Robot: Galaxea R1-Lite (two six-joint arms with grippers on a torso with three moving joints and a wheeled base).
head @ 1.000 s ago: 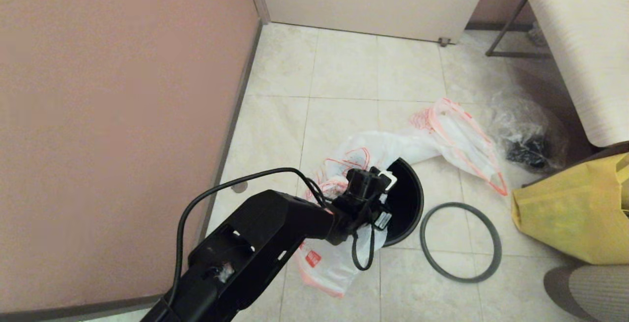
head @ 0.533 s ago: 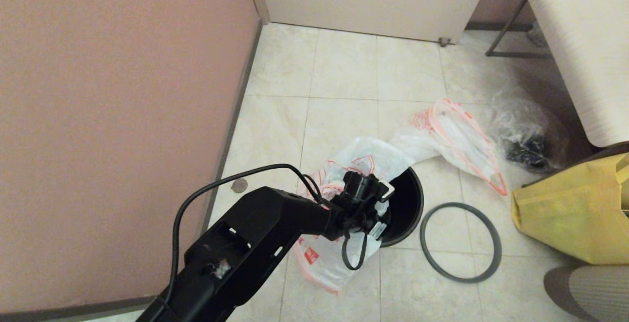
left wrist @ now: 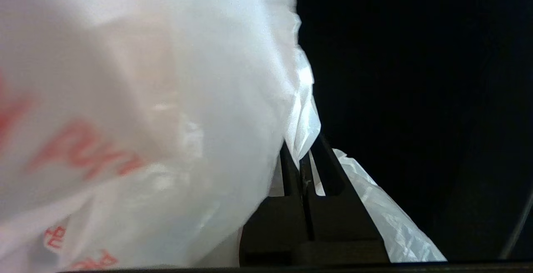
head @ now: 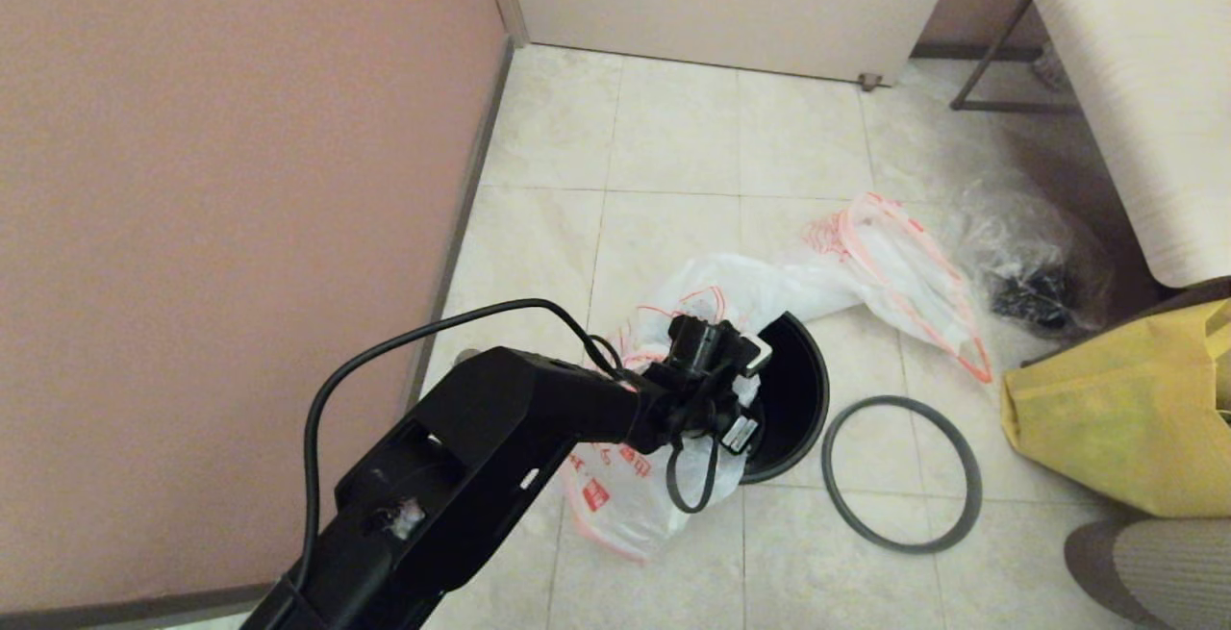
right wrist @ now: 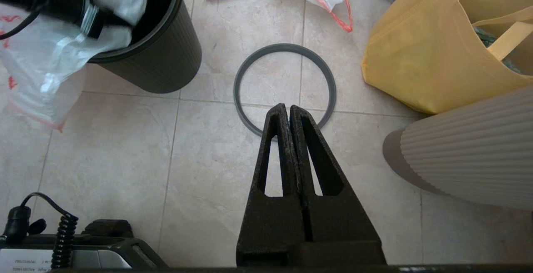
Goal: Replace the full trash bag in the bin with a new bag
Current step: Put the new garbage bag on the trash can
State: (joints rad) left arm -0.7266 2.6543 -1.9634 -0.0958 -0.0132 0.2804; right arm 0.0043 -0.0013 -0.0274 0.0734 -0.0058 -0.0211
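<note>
Thin white plastic bag with orange-red lettering (head: pixel 625 505), the new liner, draped over the near-left rim of the small round black plastic bin (head: pixel 793 399) and spilling onto the tiled floor (head: pixel 673 139). Left end effector (left wrist: pixel 306 160) clenched on a fold of that film at the bin mouth, black interior just beyond. Left arm reaching low from the wall side, wrist bent down over the rim. Right end effector (right wrist: pixel 288 112) clenched on nothing, parked above the loose grey hoop (head: pixel 902 472) lying beside the bin. Translucent white bag with orange drawstring (head: pixel 890 269), apparently empty, lying on the floor behind the bin. Step in hand, as judged: seating the liner. Best done by pushing film deep inside, keeping the edge outside the rim, avoiding tipping the light bin.
</note>
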